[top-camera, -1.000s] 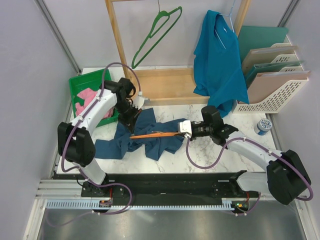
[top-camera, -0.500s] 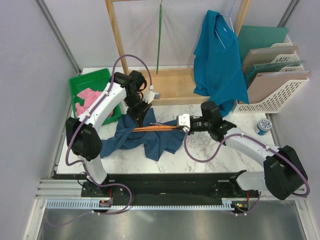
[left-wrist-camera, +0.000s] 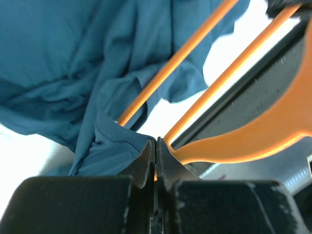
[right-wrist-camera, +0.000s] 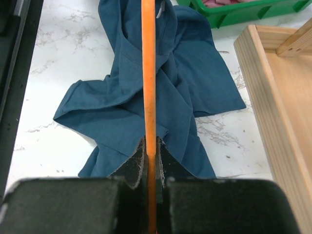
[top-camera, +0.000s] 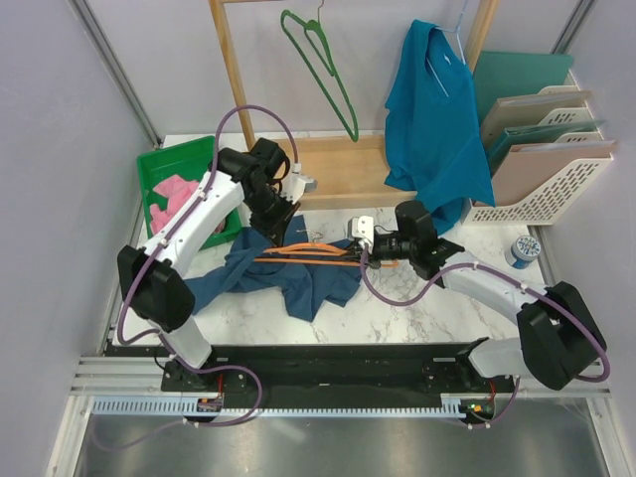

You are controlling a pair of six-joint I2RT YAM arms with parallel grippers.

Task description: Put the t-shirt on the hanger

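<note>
While right claw (right-wrist-camera: 150, 146) clamps hanger (top-camera: 308, 260) (long axis left-right), left claw (left-wrist-camera: 156, 144) pinches t-shirt (top-camera: 253, 278).

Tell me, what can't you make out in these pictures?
- Left wrist view: whether the left claw pinches t-shirt or hanger; its shut tips cover the spot.
- Right wrist view: the hanger's far end, cut off by the top edge.
- Top view: the small jar's label, too small.

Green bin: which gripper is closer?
Left. Left gripper sits just right of the green bin; right gripper is farther right, past the t-shirt, clamped on the orange hanger.
</note>
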